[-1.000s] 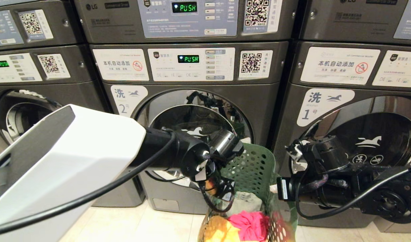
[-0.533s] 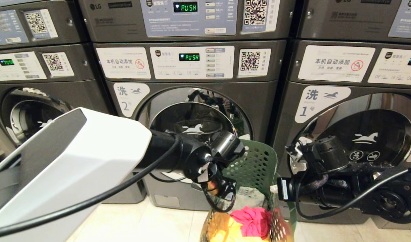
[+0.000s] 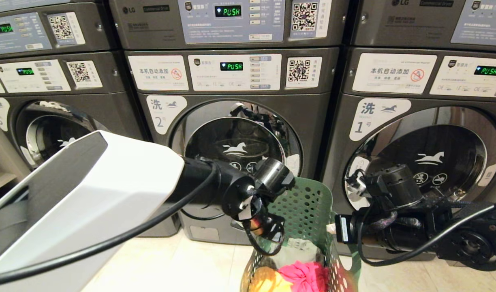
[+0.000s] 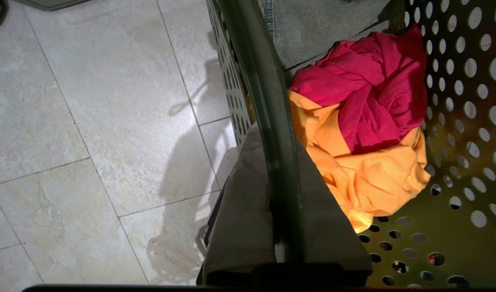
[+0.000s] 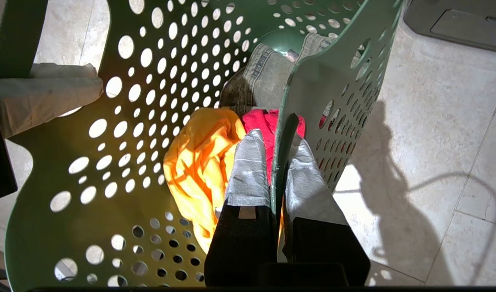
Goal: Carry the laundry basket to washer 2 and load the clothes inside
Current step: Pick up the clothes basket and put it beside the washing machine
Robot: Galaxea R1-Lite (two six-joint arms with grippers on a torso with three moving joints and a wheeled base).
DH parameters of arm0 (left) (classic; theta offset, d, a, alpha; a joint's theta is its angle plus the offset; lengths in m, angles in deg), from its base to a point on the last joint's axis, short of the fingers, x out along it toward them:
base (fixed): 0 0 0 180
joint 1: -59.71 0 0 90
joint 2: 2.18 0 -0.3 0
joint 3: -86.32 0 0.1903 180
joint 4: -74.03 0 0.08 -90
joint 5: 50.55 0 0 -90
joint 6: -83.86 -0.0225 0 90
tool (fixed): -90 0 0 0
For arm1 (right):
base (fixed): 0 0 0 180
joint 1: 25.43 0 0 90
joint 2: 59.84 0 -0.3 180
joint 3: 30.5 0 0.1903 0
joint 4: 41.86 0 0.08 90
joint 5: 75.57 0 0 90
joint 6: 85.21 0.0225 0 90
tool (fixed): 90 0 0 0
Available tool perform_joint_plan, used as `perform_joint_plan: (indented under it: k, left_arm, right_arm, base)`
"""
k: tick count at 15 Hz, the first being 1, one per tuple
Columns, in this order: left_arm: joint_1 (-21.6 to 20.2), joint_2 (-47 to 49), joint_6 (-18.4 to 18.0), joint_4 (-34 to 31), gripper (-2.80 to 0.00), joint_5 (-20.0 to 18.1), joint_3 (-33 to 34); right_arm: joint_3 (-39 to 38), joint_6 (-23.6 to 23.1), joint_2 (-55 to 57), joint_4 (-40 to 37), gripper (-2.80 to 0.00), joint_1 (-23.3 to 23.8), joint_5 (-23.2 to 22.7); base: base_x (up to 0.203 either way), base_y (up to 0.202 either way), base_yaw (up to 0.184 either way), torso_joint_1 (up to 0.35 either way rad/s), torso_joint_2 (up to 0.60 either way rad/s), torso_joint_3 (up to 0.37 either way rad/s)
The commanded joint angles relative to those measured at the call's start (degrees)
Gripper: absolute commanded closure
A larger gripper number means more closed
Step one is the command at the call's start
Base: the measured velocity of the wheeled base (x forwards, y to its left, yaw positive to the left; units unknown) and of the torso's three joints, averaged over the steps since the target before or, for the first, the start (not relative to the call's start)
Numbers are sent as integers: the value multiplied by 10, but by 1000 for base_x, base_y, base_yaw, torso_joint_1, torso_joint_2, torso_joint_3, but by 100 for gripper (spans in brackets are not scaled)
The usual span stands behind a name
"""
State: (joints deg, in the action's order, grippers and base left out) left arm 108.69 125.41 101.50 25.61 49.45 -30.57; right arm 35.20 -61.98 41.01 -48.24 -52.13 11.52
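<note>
Carrying is the step in hand — the tall dark green perforated plastic laundry basket (image 3: pixel 308 219) hangs between both arms in front of the row of machines, its rim pinched on two opposite sides. The left gripper (image 4: pixel 278 227) has its jaws clenched on the rim at one side; the right gripper (image 5: pixel 278 170), tape-wrapped, straddles the opposite wall with jaws clamped on it. Inside lie the clothes: a pink-red garment (image 4: pixel 369 97) on top of a bright yellow one (image 4: pixel 365 170), with a grey denim-like piece (image 5: pixel 264 77) toward the far wall. The dark grey front-load washer 2 (image 3: pixel 167 109) stands directly ahead, its round chrome-rimmed door (image 3: pixel 238 150) shut. Next, I judge, the basket should be set down on the pale tiled floor (image 4: pixel 102 121) close before that door — then one arm freed to open it.
</note>
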Motion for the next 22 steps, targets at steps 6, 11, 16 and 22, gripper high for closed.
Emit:
perform_joint_plan:
  k: [6,11,16,22]
  left_arm:
    - [24,11,1,-2,0,-2,-49]
    - [59,69,2,-3,0,-4,-140]
    - [89,127,2,62,0,-12,-171]
    - [105,155,1,117,0,-12,-172]
  right_arm:
    - [5,-3,-7,-1,0,42,20]
    - [-10,-13,-13,-2,0,83,20]
    - [-22,-11,-8,0,0,138,17]
    - [-17,-43,9,1,0,157,20]
  base:
    - [0,0,0,0,0,0]
    - [0,0,0,0,0,0]
    - [0,0,0,0,0,0]
    - [0,0,0,0,-1,-30]
